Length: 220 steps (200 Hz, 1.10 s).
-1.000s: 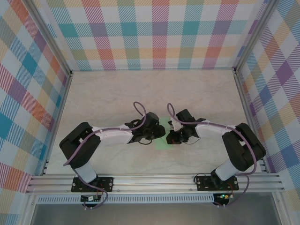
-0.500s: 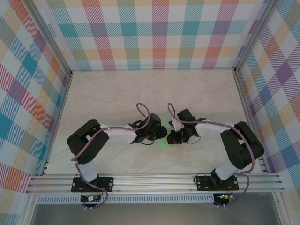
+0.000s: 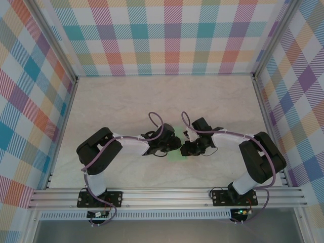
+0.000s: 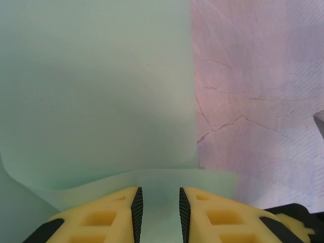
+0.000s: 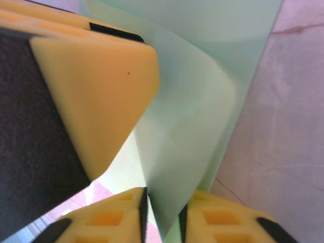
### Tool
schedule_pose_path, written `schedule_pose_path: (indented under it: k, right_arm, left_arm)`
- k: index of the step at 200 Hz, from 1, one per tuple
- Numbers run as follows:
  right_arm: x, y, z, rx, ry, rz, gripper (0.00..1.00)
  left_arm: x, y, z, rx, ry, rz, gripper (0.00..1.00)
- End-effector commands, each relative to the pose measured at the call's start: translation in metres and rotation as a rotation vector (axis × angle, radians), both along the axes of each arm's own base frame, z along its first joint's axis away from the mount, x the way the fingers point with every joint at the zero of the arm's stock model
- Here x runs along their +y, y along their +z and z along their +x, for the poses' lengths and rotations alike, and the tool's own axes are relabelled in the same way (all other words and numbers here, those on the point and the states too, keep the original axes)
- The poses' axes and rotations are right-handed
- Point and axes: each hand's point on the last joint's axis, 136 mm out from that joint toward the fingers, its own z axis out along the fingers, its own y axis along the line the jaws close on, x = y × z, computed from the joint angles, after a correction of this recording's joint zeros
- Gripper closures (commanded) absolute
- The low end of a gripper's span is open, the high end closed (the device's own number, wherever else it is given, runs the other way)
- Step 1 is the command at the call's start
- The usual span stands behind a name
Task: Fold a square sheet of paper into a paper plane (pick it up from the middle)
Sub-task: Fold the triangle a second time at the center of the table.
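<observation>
Left claw [image 4: 158, 198]: pads parted by a narrow gap, not pinched shut. A curled flap of the paper plane [image 4: 96, 91] runs under and between them, and its pale mint face shows flat through the gap. I cannot tell whether either pad touches it. Beyond the flap the rest of the paper lies flat on the marbled table [image 4: 253, 76]. One straight edge runs away from me, with bare tabletop to its right.

Right claw [image 5: 164, 205]: also narrowly parted. A raised fold of the paper stands edge-on in the gap, close against the pad on the left of my wrist view. Contact there is too fine to judge. A big yellow finger [image 5: 91, 86] of my left claw looms at upper left, just beside that same raised fold.

From above: both claws meet tip to tip near the middle of the table, somewhat toward the near edge. The green paper peeks out beneath them on the near side of the fingers. Left arm [image 3: 101, 152] is bent out to the left, right arm [image 3: 258, 157] out to the right. Plaid walls [image 3: 172, 40] stand on three sides.
</observation>
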Motion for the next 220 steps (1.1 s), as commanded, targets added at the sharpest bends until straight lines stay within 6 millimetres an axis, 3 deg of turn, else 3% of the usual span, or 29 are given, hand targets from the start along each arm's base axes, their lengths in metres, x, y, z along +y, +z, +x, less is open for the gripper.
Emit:
schedule_pose_path:
  k: [1,52,177,196,220]
  right_arm:
    - [-0.006,0.007,0.0,-0.034,0.006,-0.016,0.7]
    - [-0.009,0.002,-0.004,-0.009,0.019,-0.037,0.65]
    - [-0.024,-0.021,-0.003,0.045,-0.021,-0.159,0.79]
    - [-0.026,-0.012,-0.002,0.032,-0.038,-0.169,0.79]
    - [-0.027,0.017,-0.001,-0.042,-0.053,-0.13,0.77]
  left_arm:
    - [-0.004,-0.005,-0.004,-0.01,-0.004,0.005,0.72]
    - [-0.004,-0.007,-0.004,-0.005,-0.002,0.005,0.72]
    - [0.006,-0.019,-0.009,0.025,0.015,0.05,0.73]
    - [0.006,-0.022,-0.01,0.03,0.014,0.056,0.73]
    - [0.009,-0.022,-0.01,0.03,0.022,0.063,0.73]
